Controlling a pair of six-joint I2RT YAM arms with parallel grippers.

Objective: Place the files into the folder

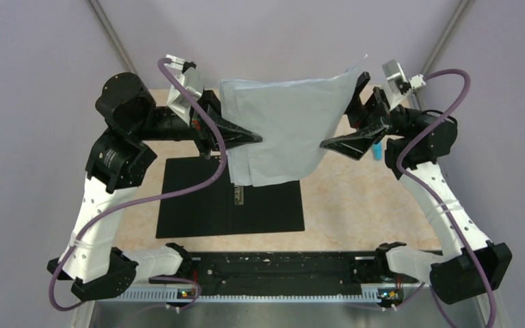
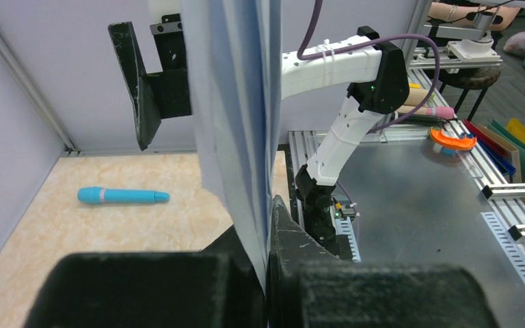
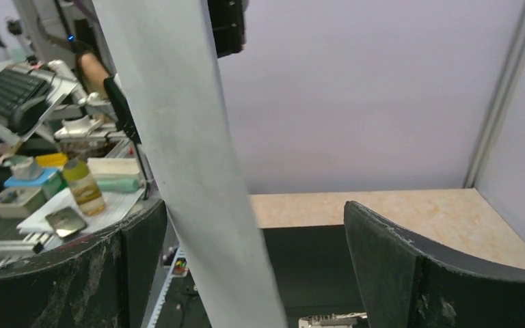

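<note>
**Files hanging over the open folder: left pinch on, right jaws wide**

Top external: The files (image 1: 287, 130) are being held in the air as a hanging stack, above the table (image 1: 355, 198). The left gripper (image 1: 253, 139) is being pressed shut on their 9 o'clock edge. The right gripper (image 1: 328, 145) is being held at the 3 o'clock edge with jaws spread, gripping nothing. The folder (image 1: 198, 205) is being seen open, black inside up, at 7 o'clock of the sheets. A blue pen (image 1: 379, 150) is being noted at 3 o'clock of the right gripper.

Left wrist: The sheets are being pinched between both fingers and are rising toward 12 o'clock. Several layers are being shown, slightly fanned.

Right wrist: The paper is being seen between the spread fingers, nearer the 9 o'clock one; contact cannot be told. The folder's black inside is being seen at 6 o'clock.

Judgement: The step is being read as steadying the stack for lowering. The free edge should probably be gripped first. The stack could then be laid flat on one folder half with no loose layer slipping.
</note>
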